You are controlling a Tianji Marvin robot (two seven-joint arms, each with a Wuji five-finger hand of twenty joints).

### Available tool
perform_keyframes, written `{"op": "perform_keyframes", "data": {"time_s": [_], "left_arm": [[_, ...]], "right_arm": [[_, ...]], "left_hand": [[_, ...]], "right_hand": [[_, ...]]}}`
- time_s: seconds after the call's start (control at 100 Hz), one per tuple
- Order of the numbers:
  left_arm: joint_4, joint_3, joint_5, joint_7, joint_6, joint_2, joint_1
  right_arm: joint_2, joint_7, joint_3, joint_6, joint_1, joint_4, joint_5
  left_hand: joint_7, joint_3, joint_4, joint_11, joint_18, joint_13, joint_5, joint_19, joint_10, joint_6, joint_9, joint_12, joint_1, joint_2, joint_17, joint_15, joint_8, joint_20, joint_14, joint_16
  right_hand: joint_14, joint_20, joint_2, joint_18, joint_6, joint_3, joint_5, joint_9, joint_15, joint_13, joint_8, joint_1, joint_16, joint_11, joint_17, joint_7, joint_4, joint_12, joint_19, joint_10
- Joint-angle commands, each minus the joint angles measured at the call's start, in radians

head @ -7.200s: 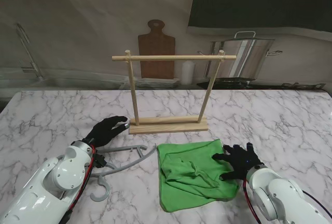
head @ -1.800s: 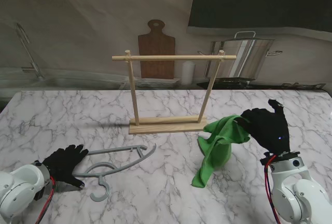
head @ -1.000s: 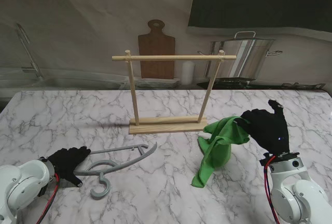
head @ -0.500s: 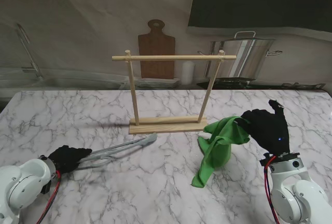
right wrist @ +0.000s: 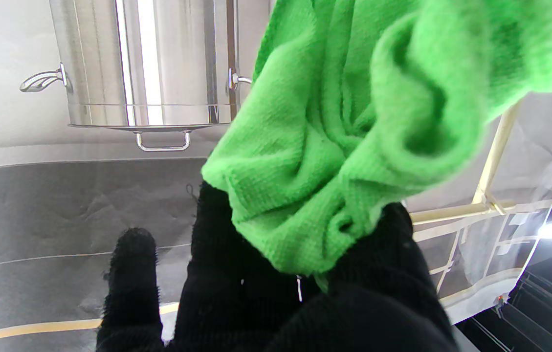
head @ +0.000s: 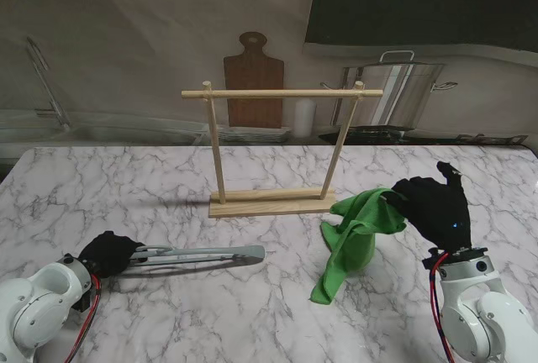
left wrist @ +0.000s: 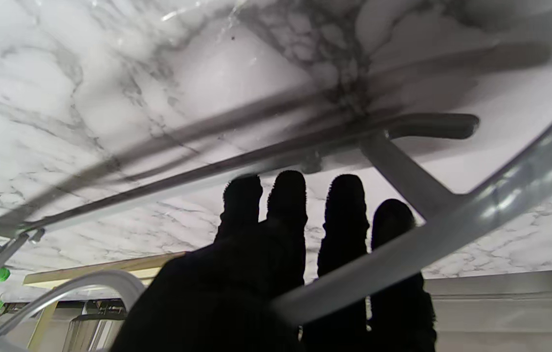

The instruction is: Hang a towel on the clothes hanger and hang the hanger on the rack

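At the 4 o'clock side of the table, the towel (head: 353,233) hangs limp from the right hand (head: 433,207), pinched at one bunched edge; soft, light, likely to slip. At 8 o'clock, the left hand (head: 108,252) clasps the hanger (head: 202,255), stiff and light, just off the marble. The rack (head: 273,149) stands at 12 o'clock.
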Motion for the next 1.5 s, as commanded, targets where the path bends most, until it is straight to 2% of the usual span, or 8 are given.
{"op": "perform_keyframes", "data": {"time_s": [0.0, 0.23, 0.37, 0.54, 0.69, 0.8, 0.85, 1.49], "left_arm": [[-0.005, 0.002, -0.004, -0.015, -0.004, -0.007, 0.012], [-0.024, 0.012, -0.035, 0.016, 0.031, -0.016, 0.010], [-0.033, 0.025, -0.035, 0.032, 0.045, -0.019, 0.001], [-0.041, 0.051, -0.058, 0.033, 0.065, -0.022, -0.017], [-0.043, 0.083, -0.089, 0.016, 0.092, -0.023, -0.041], [-0.042, 0.113, -0.116, 0.007, 0.118, -0.025, -0.062], [-0.040, 0.129, -0.130, 0.003, 0.132, -0.026, -0.073], [0.041, 0.415, -0.319, -0.001, 0.304, -0.044, -0.288]], "right_arm": [[-0.001, -0.001, 0.005, -0.003, -0.008, -0.006, -0.003], [0.000, -0.001, 0.013, -0.015, -0.013, -0.015, -0.009], [0.001, -0.002, 0.018, -0.021, -0.016, -0.022, -0.016], [0.002, 0.000, 0.029, -0.032, -0.025, -0.037, -0.022], [0.003, -0.001, 0.045, -0.047, -0.041, -0.063, -0.035], [0.001, -0.013, 0.065, -0.067, -0.059, -0.090, -0.037], [-0.001, -0.019, 0.075, -0.080, -0.069, -0.104, -0.034], [-0.023, -0.022, 0.205, -0.220, -0.187, -0.281, 0.002]], "left_hand": [[0.184, 0.044, 0.015, 0.087, 0.042, 0.023, 0.051, -0.158, 0.013, -0.014, 0.046, 0.082, 0.095, 0.090, 0.009, 0.075, 0.113, 0.108, 0.047, 0.100], [0.358, 0.078, 0.023, 0.314, 0.081, 0.056, 0.017, 0.130, 0.071, 0.019, 0.057, 0.310, 0.095, 0.085, 0.109, 0.369, 0.333, 0.360, 0.122, 0.390], [0.391, 0.093, 0.030, 0.374, 0.080, 0.118, 0.023, 0.285, 0.087, 0.025, 0.087, 0.384, 0.095, 0.075, 0.231, 0.496, 0.409, 0.427, 0.151, 0.469], [0.409, 0.107, 0.039, 0.421, 0.062, 0.203, 0.039, 0.446, 0.097, 0.034, 0.122, 0.432, 0.095, 0.061, 0.391, 0.620, 0.456, 0.402, 0.172, 0.504], [0.415, 0.116, 0.048, 0.441, 0.053, 0.245, 0.058, 0.503, 0.102, 0.037, 0.151, 0.445, 0.095, 0.049, 0.450, 0.671, 0.471, 0.351, 0.170, 0.494], [0.416, 0.122, 0.053, 0.448, 0.052, 0.262, 0.067, 0.519, 0.104, 0.040, 0.165, 0.446, 0.095, 0.042, 0.469, 0.686, 0.475, 0.327, 0.166, 0.483], [0.414, 0.124, 0.057, 0.450, 0.051, 0.266, 0.071, 0.541, 0.106, 0.042, 0.171, 0.445, 0.094, 0.039, 0.474, 0.701, 0.480, 0.282, 0.166, 0.463], [0.410, 0.135, 0.062, 0.453, 0.039, 0.277, 0.071, 0.565, 0.107, 0.046, 0.173, 0.445, 0.085, 0.039, 0.496, 0.719, 0.482, 0.262, 0.169, 0.462]], "right_hand": [[-0.032, -0.023, 0.026, 0.037, -0.042, 0.045, 0.031, 0.020, -0.010, 0.033, -0.007, 0.067, 0.015, -0.008, -0.025, 0.004, 0.039, 0.007, -0.021, 0.028], [-0.034, -0.023, 0.026, 0.036, -0.043, 0.045, 0.033, 0.022, -0.009, 0.037, -0.006, 0.066, 0.016, -0.009, -0.020, 0.004, 0.039, 0.007, -0.016, 0.028], [-0.034, -0.018, 0.026, 0.034, -0.045, 0.044, 0.032, 0.024, -0.009, 0.038, -0.006, 0.064, 0.017, -0.010, -0.011, 0.003, 0.039, 0.007, -0.005, 0.026], [-0.034, 0.028, 0.026, 0.032, -0.051, 0.045, 0.033, 0.027, -0.003, 0.045, -0.005, 0.061, 0.022, -0.012, 0.016, 0.001, 0.040, 0.008, 0.067, 0.021], [-0.033, 0.071, 0.025, 0.038, -0.055, 0.045, 0.038, 0.037, 0.007, 0.061, -0.003, 0.056, 0.029, -0.014, 0.044, 0.001, 0.041, 0.009, 0.109, 0.016], [-0.031, 0.088, 0.023, 0.040, -0.053, 0.046, 0.043, 0.043, 0.011, 0.069, -0.001, 0.055, 0.031, -0.015, 0.051, -0.001, 0.041, 0.009, 0.120, 0.016], [-0.031, 0.095, 0.022, 0.039, -0.052, 0.047, 0.044, 0.045, 0.012, 0.072, -0.001, 0.056, 0.032, -0.016, 0.053, -0.001, 0.042, 0.010, 0.123, 0.018], [-0.025, 0.136, 0.013, 0.043, -0.044, 0.048, 0.062, 0.063, 0.015, 0.089, 0.004, 0.056, 0.037, -0.023, 0.066, -0.012, 0.044, 0.015, 0.127, 0.021]]}}
